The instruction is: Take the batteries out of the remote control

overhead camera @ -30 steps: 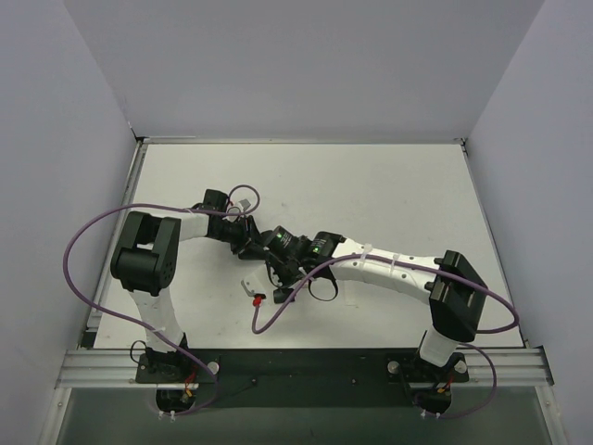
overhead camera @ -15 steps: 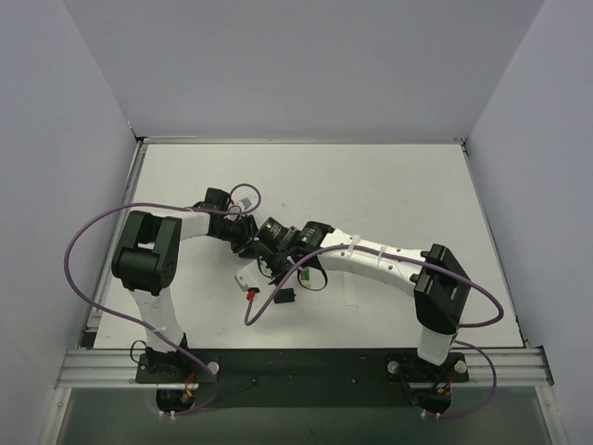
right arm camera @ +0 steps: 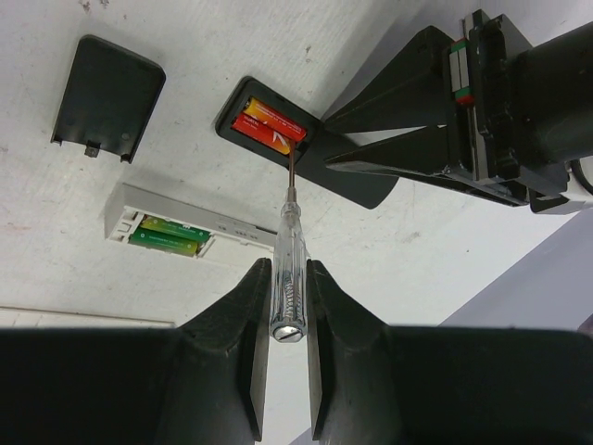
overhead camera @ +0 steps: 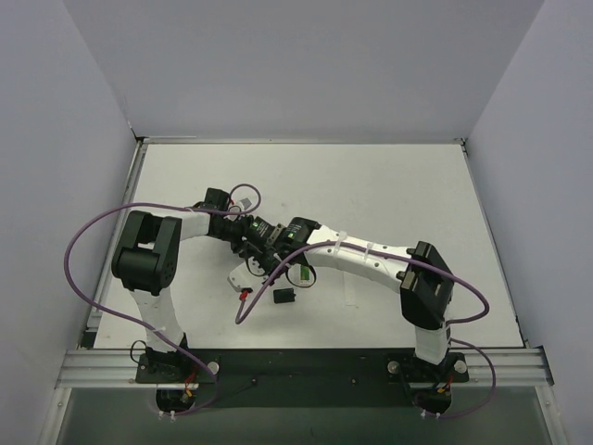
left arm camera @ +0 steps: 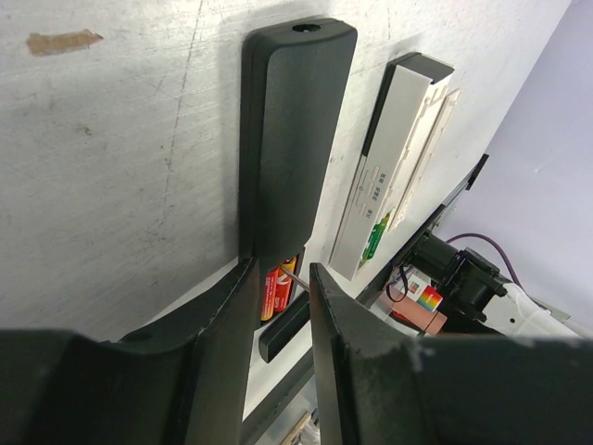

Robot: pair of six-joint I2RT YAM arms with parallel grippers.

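Where they lie exposed, red batteries, green batteries

The top external camera looks down from above and behind the arm bases, far enough off to take in the whole table. The left wrist camera sits close, looking past the left gripper's fingers along the black remote. The right wrist camera looks from slightly farther, past the right gripper's fingers and the screwdriver. Both wrist views share the red batteries and the white remote.
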